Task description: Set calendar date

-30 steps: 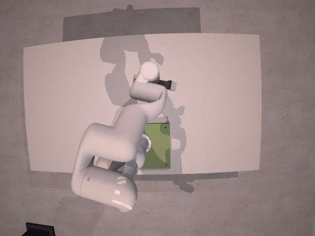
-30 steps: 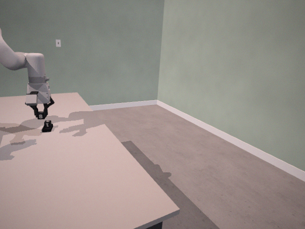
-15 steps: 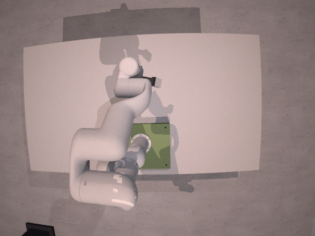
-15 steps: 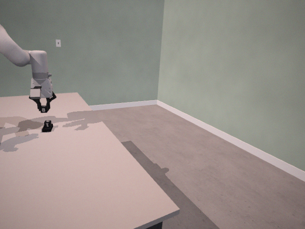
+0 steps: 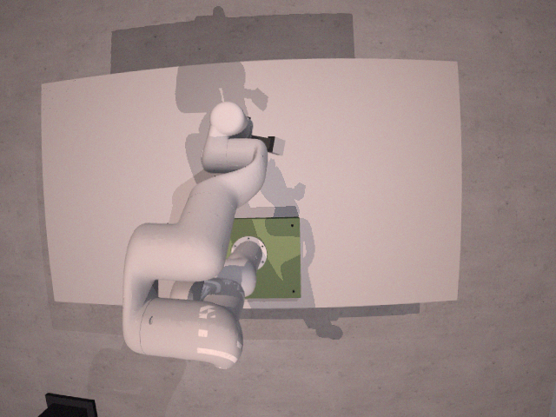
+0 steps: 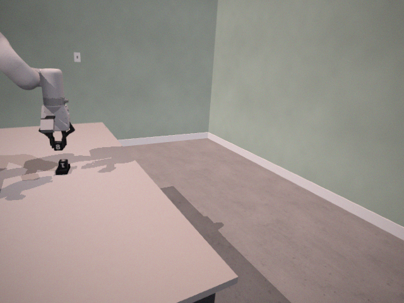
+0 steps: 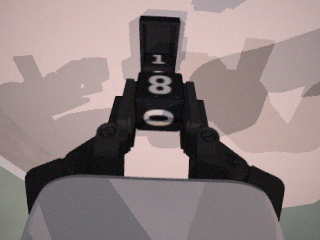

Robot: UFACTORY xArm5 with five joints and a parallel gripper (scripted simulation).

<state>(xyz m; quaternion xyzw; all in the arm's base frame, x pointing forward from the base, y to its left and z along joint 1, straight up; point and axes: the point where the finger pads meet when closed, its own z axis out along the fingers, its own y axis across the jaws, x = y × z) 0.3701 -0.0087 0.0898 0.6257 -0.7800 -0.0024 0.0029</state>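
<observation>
In the exterior view's left part, the black two-fingered gripper (image 6: 58,143) (image 7: 159,95) grasps a black cube with white digits (image 6: 58,146) (image 7: 159,100) above the pale tabletop (image 5: 359,179) (image 6: 98,228) (image 7: 40,30). Just below it, the small black tray (image 6: 62,170) (image 7: 159,40) bears another black cube marked 1 (image 6: 63,163) (image 7: 158,61). The top view hides both behind the white jointed arm (image 5: 210,210) (image 6: 19,71), but alone shows the green square base plate (image 5: 287,264).

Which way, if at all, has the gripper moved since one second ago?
Yes: in the exterior view the gripper has shifted right across the picture, coming more nearly above the tray on the table.
</observation>
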